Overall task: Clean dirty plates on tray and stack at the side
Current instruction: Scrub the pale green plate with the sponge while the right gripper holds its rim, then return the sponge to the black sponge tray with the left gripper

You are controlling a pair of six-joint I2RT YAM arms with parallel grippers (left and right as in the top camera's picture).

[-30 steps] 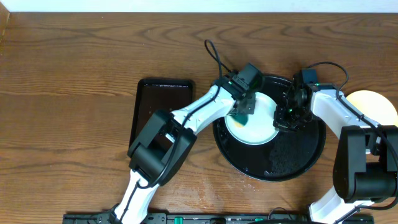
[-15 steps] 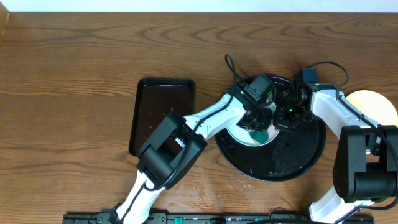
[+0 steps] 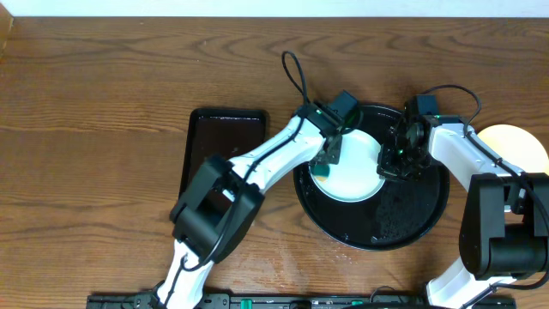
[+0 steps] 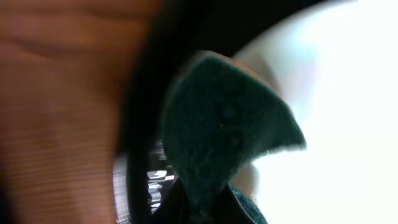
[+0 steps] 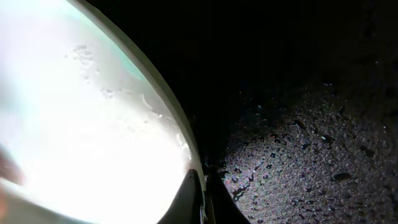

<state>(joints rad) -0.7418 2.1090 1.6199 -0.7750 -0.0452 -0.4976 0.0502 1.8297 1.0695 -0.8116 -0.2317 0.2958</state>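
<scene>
Brown wood-grain tabletop fills view; pale strip along far edge

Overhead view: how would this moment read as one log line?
left gripper: shut on green sponge, at mint plate's left edge | right gripper: shut on plate rim | plate: in round black tray

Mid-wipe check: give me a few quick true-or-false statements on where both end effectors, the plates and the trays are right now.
1. The left end effector grips a green sponge at the left edge of the mint-white plate. True.
2. The right end effector hangs open above the round tray. False: it is shut on the plate's right rim.
3. The plate on the round tray is pale yellow. False: it is mint-white; the yellow plate lies on the tabletop at the right.
4. The rectangular tray lies left of the round tray. True.
</scene>
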